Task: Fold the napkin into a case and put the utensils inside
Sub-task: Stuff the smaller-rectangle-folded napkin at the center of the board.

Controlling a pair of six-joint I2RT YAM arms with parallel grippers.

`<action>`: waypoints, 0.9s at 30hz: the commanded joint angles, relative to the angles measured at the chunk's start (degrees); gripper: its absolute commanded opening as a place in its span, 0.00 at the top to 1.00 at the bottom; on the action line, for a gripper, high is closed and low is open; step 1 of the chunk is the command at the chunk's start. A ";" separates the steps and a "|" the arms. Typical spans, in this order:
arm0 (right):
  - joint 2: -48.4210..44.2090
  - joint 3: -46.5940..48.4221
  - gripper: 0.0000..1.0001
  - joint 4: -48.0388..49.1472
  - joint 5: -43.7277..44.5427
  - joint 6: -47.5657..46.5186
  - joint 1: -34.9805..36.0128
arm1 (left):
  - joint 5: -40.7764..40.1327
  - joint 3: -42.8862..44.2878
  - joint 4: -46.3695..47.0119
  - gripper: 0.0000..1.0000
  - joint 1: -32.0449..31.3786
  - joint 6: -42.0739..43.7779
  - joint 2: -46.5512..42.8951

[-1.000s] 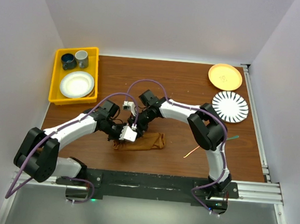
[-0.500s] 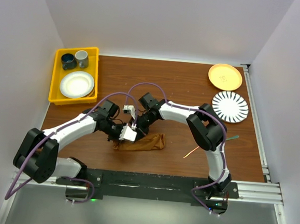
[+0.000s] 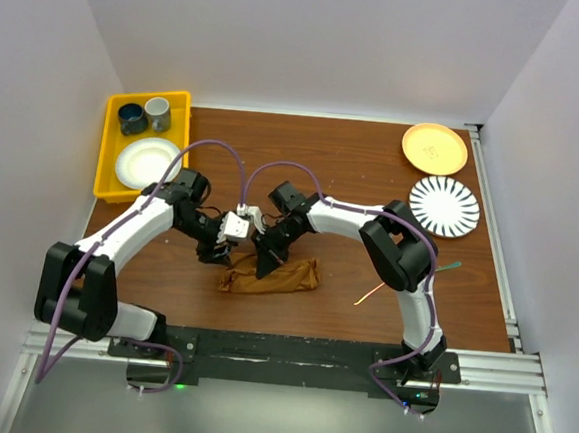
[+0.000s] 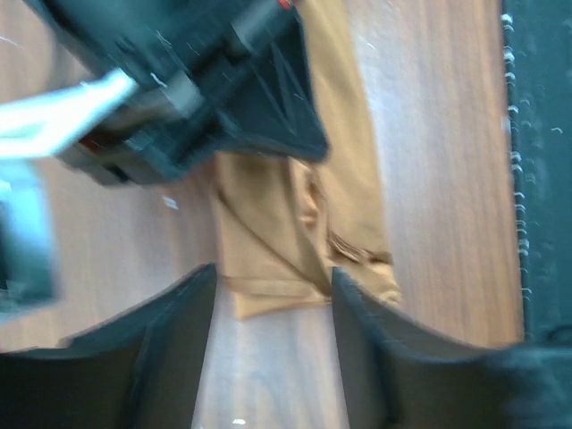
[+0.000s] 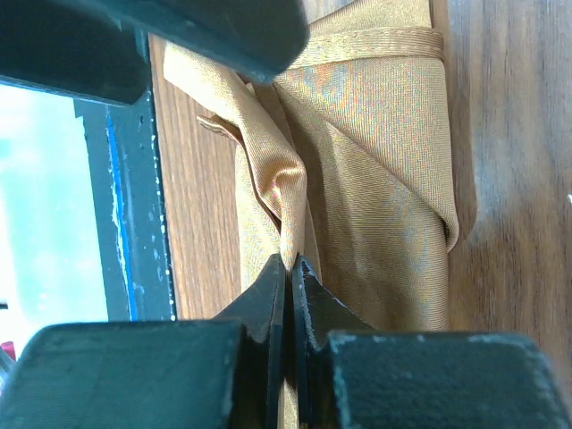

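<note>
Brown wooden bench carries the rust-brown napkin, bunched into a narrow strip near the front edge. Right fingers are pinched together on a raised fold of it. Left fingers stand apart above it, empty.

The napkin is plain rust-brown, and reads golden-tan with a fine woven sheen in the right wrist view. The table is reddish-brown wood grain. The tray is bright yellow, its plate white, its cups dark blue and grey. One far plate is yellow-orange, the other white with black radial stripes. The thin utensil looks coppery, perhaps.
</note>
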 commanded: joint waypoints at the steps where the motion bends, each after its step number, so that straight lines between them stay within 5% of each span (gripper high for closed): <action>1: -1.28 -1.32 1.00 2.26 -3.00 0.20 -0.12 | 3.34 -0.55 -7.17 0.36 0.68 4.71 0.80; 12: -3.13 -2.02 1.00 4.46 -4.24 2.22 -1.44 | 3.86 -1.96 -6.48 0.39 0.59 3.84 1.41; 27: -3.66 -2.73 1.00 4.99 -4.94 2.40 -1.88 | -0.88 -6.18 7.41 0.43 -4.68 -8.38 -0.69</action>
